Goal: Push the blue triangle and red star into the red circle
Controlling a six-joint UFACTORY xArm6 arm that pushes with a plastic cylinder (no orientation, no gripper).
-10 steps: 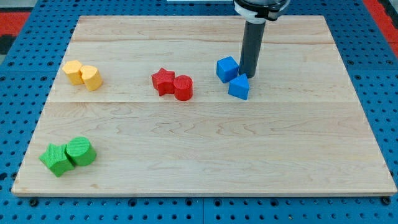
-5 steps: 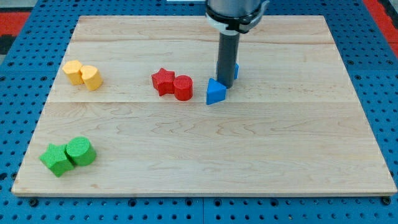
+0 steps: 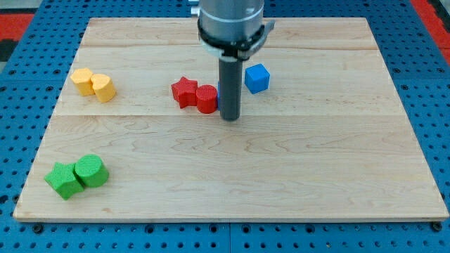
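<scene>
The wooden board (image 3: 232, 169) lies flat and fills most of the view, on a blue pegboard (image 3: 21, 140). The arm comes down from the view's top, and its dark rod stands upright. My tip (image 3: 230, 118) rests on the board just to the view's right of the red circle (image 3: 207, 99); it has no jaws and holds nothing. The blue triangle is almost fully hidden behind the rod, only a thin blue sliver shows there. The red star (image 3: 185, 91) touches the red circle on its left side. The blue cube (image 3: 257, 78) sits apart, up and right of the rod. Two green blocks (image 3: 76, 175) and two yellow blocks (image 3: 93, 84) lie far at the left.
</scene>
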